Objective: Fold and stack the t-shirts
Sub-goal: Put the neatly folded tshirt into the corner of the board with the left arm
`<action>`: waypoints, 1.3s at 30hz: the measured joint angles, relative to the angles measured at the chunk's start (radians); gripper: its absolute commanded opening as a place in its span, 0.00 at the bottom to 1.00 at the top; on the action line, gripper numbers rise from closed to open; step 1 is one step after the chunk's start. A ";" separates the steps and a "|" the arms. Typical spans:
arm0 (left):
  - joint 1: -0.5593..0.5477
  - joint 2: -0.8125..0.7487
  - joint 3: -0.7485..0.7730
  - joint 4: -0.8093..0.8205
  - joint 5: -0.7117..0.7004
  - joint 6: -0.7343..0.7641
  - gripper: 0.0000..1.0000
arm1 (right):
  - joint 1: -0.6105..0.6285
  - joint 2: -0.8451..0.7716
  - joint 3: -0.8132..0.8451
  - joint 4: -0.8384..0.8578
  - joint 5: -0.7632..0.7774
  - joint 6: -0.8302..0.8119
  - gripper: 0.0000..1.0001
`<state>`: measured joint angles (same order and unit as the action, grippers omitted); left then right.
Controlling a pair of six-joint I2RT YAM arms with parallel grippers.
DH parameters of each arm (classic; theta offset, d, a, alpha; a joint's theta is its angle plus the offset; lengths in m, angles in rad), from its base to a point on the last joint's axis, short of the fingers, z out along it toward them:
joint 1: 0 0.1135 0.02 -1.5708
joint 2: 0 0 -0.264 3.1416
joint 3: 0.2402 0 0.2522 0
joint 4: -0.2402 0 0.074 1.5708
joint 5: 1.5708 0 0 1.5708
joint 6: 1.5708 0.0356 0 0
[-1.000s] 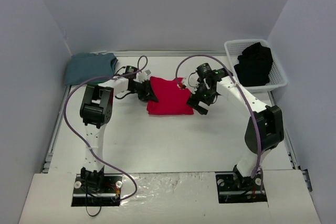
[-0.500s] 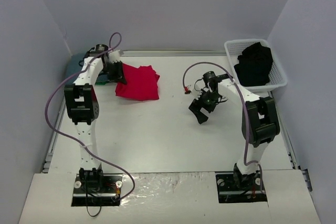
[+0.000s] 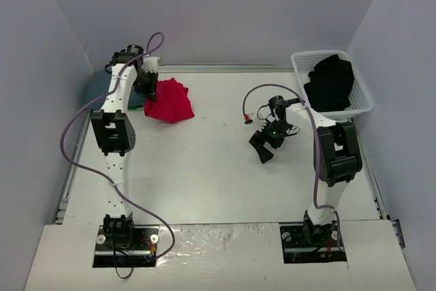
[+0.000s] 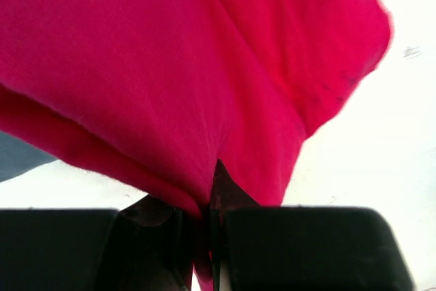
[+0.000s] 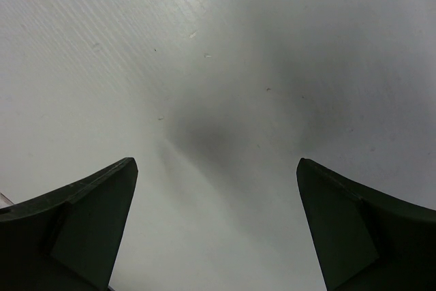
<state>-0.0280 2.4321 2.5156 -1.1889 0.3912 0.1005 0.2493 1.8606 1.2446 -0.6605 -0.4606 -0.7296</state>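
My left gripper (image 3: 146, 88) is shut on an edge of the folded red t-shirt (image 3: 169, 101), which hangs bunched from it at the far left of the table. In the left wrist view the red t-shirt (image 4: 191, 80) fills the frame, its edge pinched between the closed left gripper (image 4: 204, 226). The blue-grey t-shirt (image 3: 102, 89) lies folded in the far left corner, mostly behind the left arm. The black t-shirt (image 3: 330, 81) sits in the basket. My right gripper (image 3: 262, 148) hovers open over bare table, right of centre; the right gripper (image 5: 216, 175) holds nothing.
A white slatted basket (image 3: 362, 103) stands at the far right corner. Grey walls close in the table on three sides. A purple cable loops off each arm.
The left gripper has carried the red t-shirt from the table's middle to the far left, beside the blue-grey one, and the shirt now hangs bunched. The right gripper has stayed open and moved lower.
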 measured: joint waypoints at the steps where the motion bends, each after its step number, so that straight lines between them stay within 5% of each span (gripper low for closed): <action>1: -0.005 0.006 0.001 -0.008 -0.019 0.006 0.07 | 0.000 0.000 0.000 0.002 0.000 0.001 1.00; 22: -0.202 0.031 0.095 -0.016 -0.449 0.163 0.02 | 0.000 0.023 0.000 0.014 0.006 0.013 1.00; 39: -0.212 0.031 0.106 0.053 -0.660 0.240 0.02 | 0.000 0.023 0.000 0.015 0.013 0.018 1.00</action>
<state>-0.2398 2.4630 2.6221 -1.1362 -0.2691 0.3408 0.2493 1.8832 1.2442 -0.6453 -0.4473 -0.7113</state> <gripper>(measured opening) 0.083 0.999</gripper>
